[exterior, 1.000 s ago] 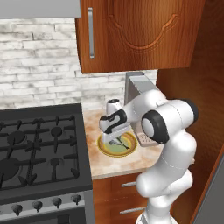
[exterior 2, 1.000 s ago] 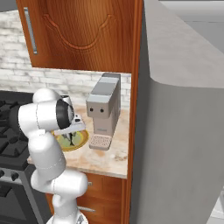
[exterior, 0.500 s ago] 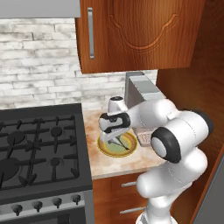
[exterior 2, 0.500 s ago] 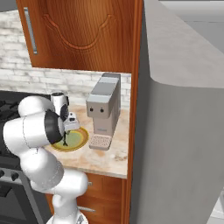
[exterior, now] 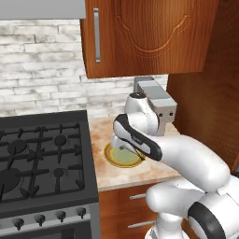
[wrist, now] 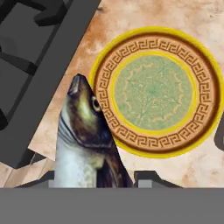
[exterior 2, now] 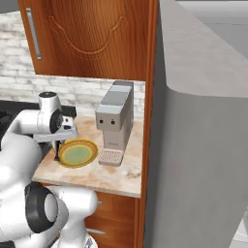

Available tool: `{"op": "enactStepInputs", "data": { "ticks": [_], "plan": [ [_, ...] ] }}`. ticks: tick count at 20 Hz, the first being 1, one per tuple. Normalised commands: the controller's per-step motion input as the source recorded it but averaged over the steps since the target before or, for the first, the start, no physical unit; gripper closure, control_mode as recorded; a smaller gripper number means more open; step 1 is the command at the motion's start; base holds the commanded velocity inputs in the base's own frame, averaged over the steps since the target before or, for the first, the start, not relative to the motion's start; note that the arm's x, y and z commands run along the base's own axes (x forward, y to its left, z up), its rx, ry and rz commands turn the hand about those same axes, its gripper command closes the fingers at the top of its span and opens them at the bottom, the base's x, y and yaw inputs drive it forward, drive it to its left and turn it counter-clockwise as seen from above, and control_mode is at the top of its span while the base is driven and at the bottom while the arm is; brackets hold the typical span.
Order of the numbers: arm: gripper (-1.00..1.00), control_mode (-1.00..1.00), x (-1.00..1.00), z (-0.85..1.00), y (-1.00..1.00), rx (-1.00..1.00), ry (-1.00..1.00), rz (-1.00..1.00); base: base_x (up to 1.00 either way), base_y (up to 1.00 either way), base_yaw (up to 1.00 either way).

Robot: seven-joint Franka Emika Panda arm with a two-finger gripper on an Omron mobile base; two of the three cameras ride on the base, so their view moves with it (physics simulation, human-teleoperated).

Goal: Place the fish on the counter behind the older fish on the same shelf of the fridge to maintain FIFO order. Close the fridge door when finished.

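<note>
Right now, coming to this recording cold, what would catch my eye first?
The fish looms large in the hand view, head up between the tool's jaws, lifted above the bare yellow-rimmed plate. That plate sits on the beige counter between the black stove and a grey coffee machine. On the right, the tall grey fridge stands open.

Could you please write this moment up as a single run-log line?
phase: fish lifted | gripper: shut on fish | plate: bare, on counter beside stove | fridge: not yet reached
</note>
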Motion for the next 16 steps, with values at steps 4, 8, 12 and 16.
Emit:
{"op": "enactStepInputs", "data": {
  "ticks": [4,8,12,16],
  "plan": [
    [1.0,-1.0,-1.0,0.9,-0.09,0.0,-0.06,-0.11,0.0,0.0,0.0],
    [1.0,-1.0,-1.0,0.79,-0.3,0.0,0.0,-0.06,0.0,0.0,0.0],
    [1.0,-1.0,-0.93,0.6,-0.43,0.0,0.0,-0.06,0.0,0.0,0.0],
    [1.0,-1.0,-0.27,0.65,-0.39,0.0,0.0,-0.08,0.0,0.0,0.0]
  ]
}}
